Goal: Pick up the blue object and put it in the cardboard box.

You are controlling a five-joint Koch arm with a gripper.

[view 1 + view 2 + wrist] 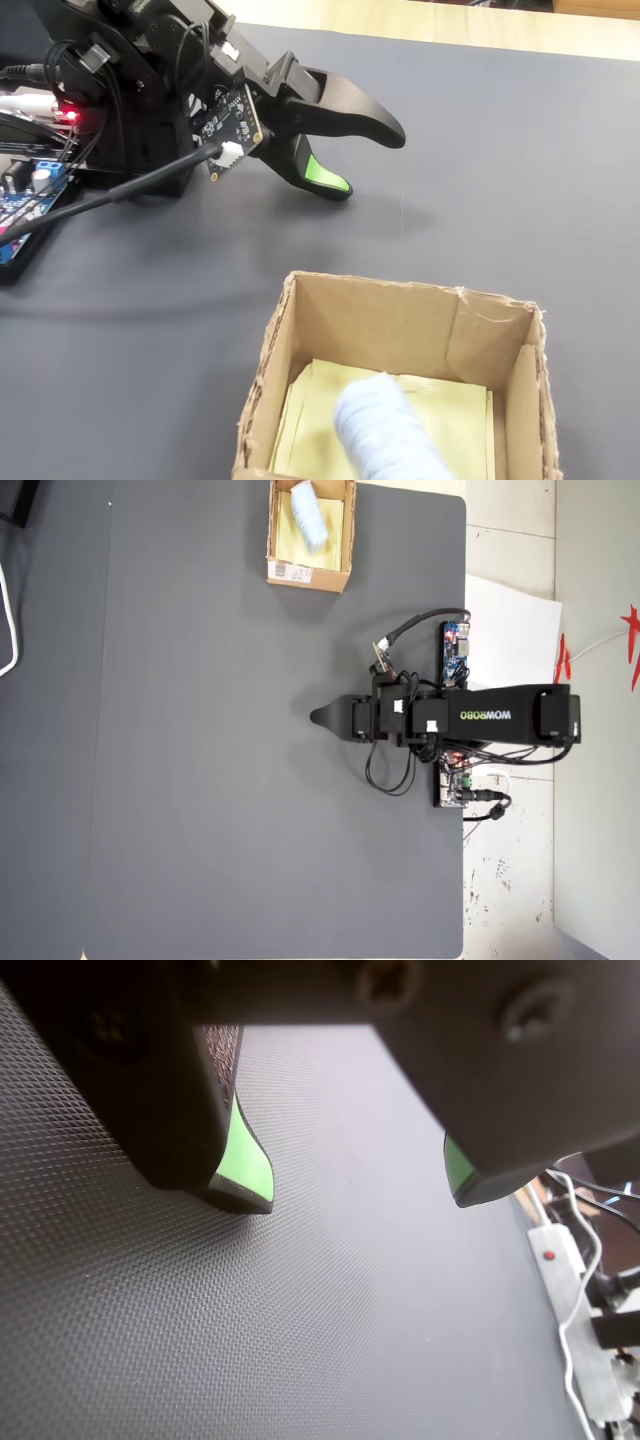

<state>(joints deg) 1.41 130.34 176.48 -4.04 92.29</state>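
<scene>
One power strip [556,1256] beside mat [250,1340]

We see the gripper [365,160] parted and empty. Our arm [500,716] sits folded low, tips angled downward.

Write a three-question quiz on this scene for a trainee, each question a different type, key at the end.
1. True or false: the blue object lies inside the cardboard box.
2. Multiple choice: in the wrist view, what is between the jaws of the gripper? A) the blue object B) a cable C) nothing, only the dark mat
3. Short answer: in the overhead view, where does the cardboard box sit on the mat?

Key
1. True. It rests on the pale yellow lining.
2. C. The green-padded jaws stand apart with only mat between them.
3. At the top edge, away from the gripper, which is near the middle.
</scene>
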